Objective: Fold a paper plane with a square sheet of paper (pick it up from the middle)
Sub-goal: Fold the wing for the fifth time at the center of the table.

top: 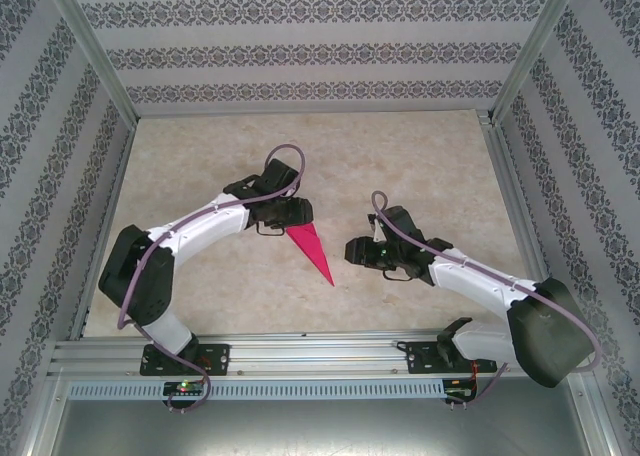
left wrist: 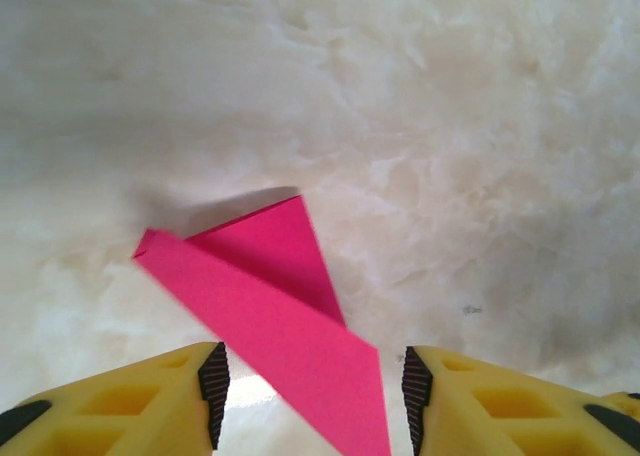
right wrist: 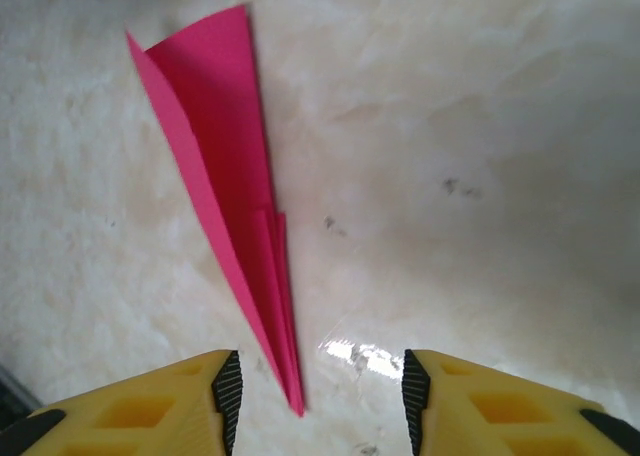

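**Both grippers open over the folded dart**

The left gripper [left wrist: 315,381] stands with its jaws spread, closed on nothing; the paper plane [left wrist: 280,316] runs up between its yellow fingers [left wrist: 150,401]. The right gripper [right wrist: 315,381] is likewise parted, with the plane's sharp tip just ahead of the gap. From above, the magenta dart lies on the marbled counter [top: 420,156] between the two grippers.

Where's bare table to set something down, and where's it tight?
Crowded: centre, plane between left pincer and right pincer. Free: far table strip from them to the back wall; near strip between plane tip and rail.
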`<state>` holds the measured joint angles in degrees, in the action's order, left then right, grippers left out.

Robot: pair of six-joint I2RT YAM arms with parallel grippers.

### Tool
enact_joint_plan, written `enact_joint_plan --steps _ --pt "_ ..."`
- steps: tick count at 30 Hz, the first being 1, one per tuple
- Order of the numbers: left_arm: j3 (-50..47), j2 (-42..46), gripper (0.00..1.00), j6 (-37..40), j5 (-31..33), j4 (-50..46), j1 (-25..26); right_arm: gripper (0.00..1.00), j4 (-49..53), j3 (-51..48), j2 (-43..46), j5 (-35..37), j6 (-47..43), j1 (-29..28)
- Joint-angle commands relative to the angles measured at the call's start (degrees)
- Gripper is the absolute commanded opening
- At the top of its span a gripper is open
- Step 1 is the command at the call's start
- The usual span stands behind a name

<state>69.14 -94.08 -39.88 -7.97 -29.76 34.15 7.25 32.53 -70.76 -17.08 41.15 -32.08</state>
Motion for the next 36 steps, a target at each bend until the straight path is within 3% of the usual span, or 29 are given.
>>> enact_joint_plan --steps 1,2,6,9,10,19,24,31,36 --pt "3.2 -1.5 0.56 -5.9 10.3 -15.2 5.4 0.49 -2.7 1.4 -2.0 4.0 -0.1 1.0" --pt "4.7 -2.8 0.65 -7.0 11.2 -16.3 6.8 0.49 -4.1 1.5 -3.0 3.3 0.4 1.2" --pt "11.6 -9.4 0.68 -10.3 13.8 -21.4 9.9 0.49 -7.0 2.3 -6.1 1.2 1.0 1.3" --pt "16.2 -14.3 0.76 -11.1 14.8 -25.9 11.0 0.49 -9.0 1.4 -7.1 1.3 2.0 1.3" --pt "17.4 -15.8 0.84 -11.3 15.0 -27.1 11.1 0.49 -9.6 1.1 -7.2 1.4 2.3 1.3" --pt "23.0 -23.2 0.86 -10.9 13.9 -29.1 11.3 0.50 -12.1 -0.3 -8.4 -0.6 2.9 1.3" --pt "17.2 -18.9 0.79 -12.0 13.5 -25.7 10.5 0.50 -13.8 0.6 -11.1 -4.3 2.7 1.2" --pt "10.0 -12.2 0.58 -12.3 14.2 -21.8 9.7 0.50 -17.3 3.3 -16.4 -9.7 3.2 0.0" --pt "5.6 -9.5 0.50 -12.8 14.0 -19.1 9.5 0.51 -17.1 6.4 -19.9 -12.3 2.0 -1.9"
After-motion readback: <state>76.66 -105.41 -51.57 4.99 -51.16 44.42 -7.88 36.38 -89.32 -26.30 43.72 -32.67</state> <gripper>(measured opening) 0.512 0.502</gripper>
